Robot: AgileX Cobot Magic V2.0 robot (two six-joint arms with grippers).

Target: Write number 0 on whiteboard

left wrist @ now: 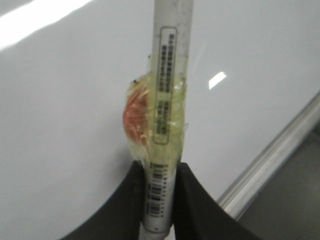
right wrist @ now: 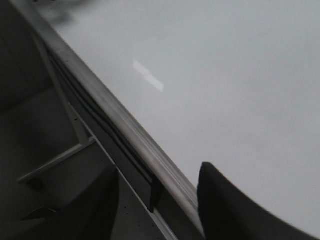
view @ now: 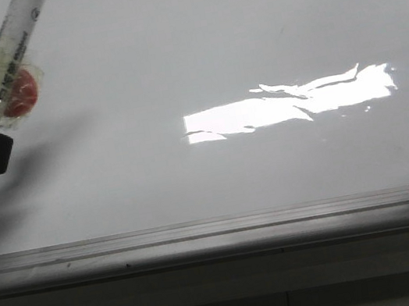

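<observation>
The left pincer (left wrist: 159, 200) clamps a white marker (left wrist: 167, 85) above the whiteboard (view: 173, 63). The right pincer (right wrist: 157, 200) hangs wide over the board's metal rail (right wrist: 135, 135); any drawn stroke seems hidden.

The large glossy flat whiteboard (view: 196, 59) is showing pale grey-white all over, with a bright white glare patch (view: 291, 102) shining on it. Its ridged metal edge rail (view: 219, 236) is reading dull grey. The slim cylindrical white marker (left wrist: 166, 100) is carrying black printed text and a barcode, and yellowish clear tape (left wrist: 165, 132) is wrapping an orange-red blob (left wrist: 134, 122) against it. The left gripper's fingers (left wrist: 192, 205) are looking plain black.
</observation>
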